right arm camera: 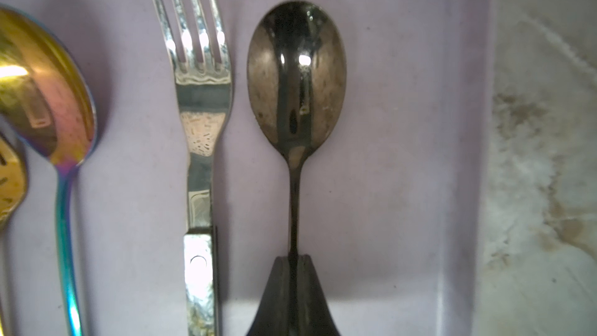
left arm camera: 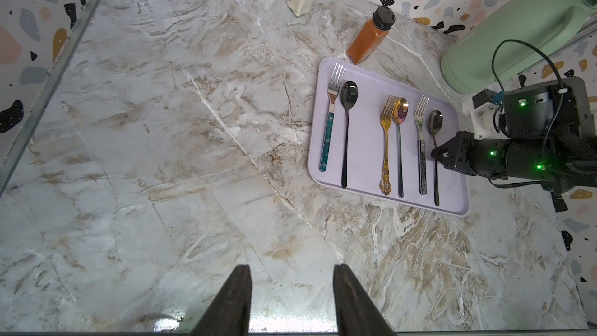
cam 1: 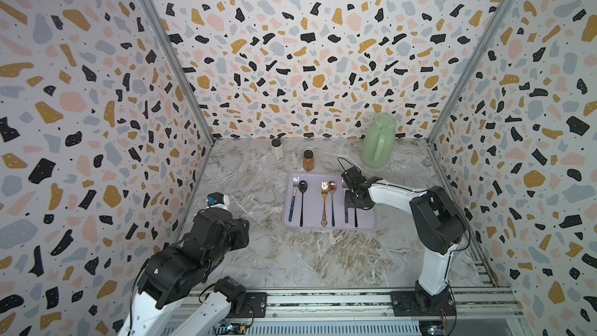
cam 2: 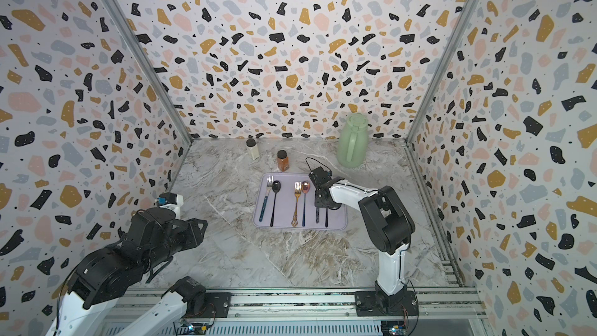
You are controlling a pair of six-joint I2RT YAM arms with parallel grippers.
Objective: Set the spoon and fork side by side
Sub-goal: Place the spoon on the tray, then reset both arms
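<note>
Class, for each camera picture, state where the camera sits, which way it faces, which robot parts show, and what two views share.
Top views: high behind the arms, facing down and forward at the tray; left arm and right arm show.
Left wrist: raised over the table, facing the tray; open left gripper shows.
Right wrist: close above the tray, facing the dark spoon; right gripper shut on its handle.
Shared: both wrist views show that spoon beside a fork.

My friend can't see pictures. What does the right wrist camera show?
The right gripper pinches the handle of a dark spoon, which sits beside a silver fork on a lilac tray. A rainbow spoon peeks in at the edge.
</note>
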